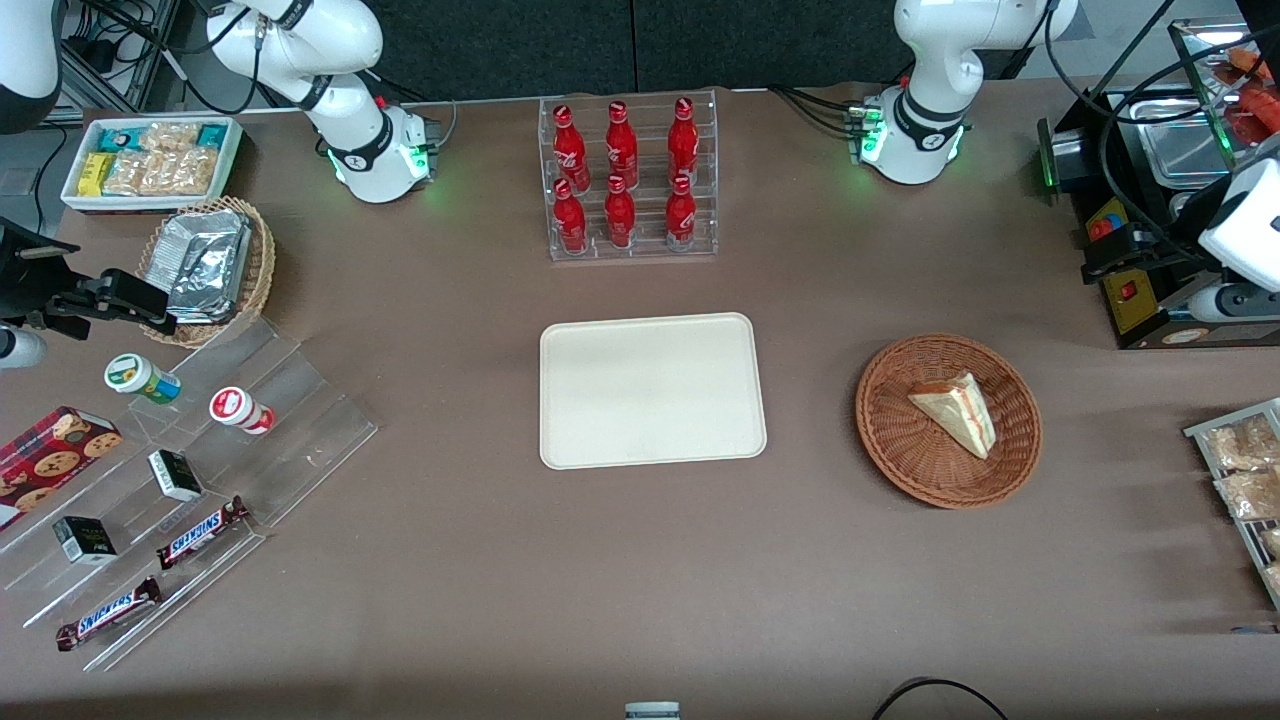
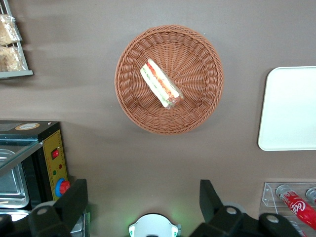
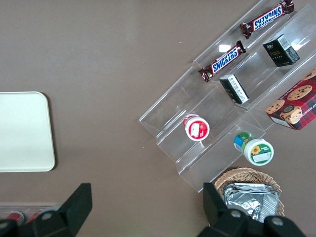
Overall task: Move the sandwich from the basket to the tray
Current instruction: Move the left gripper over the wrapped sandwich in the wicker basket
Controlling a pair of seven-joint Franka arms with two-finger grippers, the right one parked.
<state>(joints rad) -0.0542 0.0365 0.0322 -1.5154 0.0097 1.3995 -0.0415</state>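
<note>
One sandwich in the basket, pincer high and off to one side

One brown cloth covers the whole tabletop (image 1: 480, 560), matte and flat, with dark panels and cables at its edge farthest from the front camera. The pincer (image 2: 140, 200) hangs high over the working arm's end, its two dark fingers (image 2: 74, 200) spread wide and holding nothing; in the front view it shows at the right, in front of the black appliance.

Lower than the pincer and nearer the front camera sits the basket (image 1: 900, 440), round and reddish-brown, with bare cloth all around its rim. The sandwich (image 1: 958, 410) lies inside it on the weave, near the middle, red and green filling stripe showing along its cut edge in the wrist view (image 2: 160, 83).

Sideways from the pincer, toward the parked arm's end, the tray (image 1: 652, 390) lies flat on the cloth, well apart from the basket with only bare cloth between them. Nothing lies on it.

Farther from the front camera than the tray stands a clear rack of red bottles (image 1: 625, 180). A black appliance (image 1: 1140, 250) stands near the basket at the working arm's end, and a wire rack of snack packets (image 1: 1245, 480) lies at that same table edge, nearer the front camera. A broad strip of bare cloth runs along the tabletop's edge nearest the front camera.
</note>
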